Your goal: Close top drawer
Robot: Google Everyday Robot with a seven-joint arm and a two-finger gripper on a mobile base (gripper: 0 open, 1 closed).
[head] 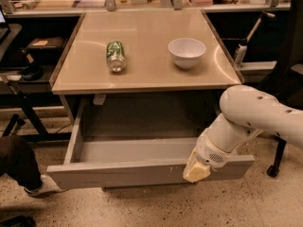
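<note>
Your tool (196, 170) sits against the outer face of the drawer (113, 175), towards its right end, with the white arm (255, 113) reaching down to it from the right. I cannot tell whether the tool is apart or together. Only a pale, wedge-like tip shows, and it looks to be touching the front panel rather than gripping anything.

The drawer stretches away to the left of the tool and is pulled far out from under the desk (151, 75). Its bare grey inside lies just behind the tool and to its left. Above and beyond the tool, on the desk, a bowl (187, 52) stands upright, and farther left a can (115, 56) lies on its side; neither has a part in this.

By the look of it you have the tool at the drawer front — contact seems made, with nearly all the travel left to go. Whether the tool has anything to do first I cannot tell; the drawer still calls for a steady, level push straight back towards the desk, along the drawer's run. The tool bears on the right end, not the middle, so the drawer may skew and bind — watch that the left end follows, and ease off as the front comes flush.
</note>
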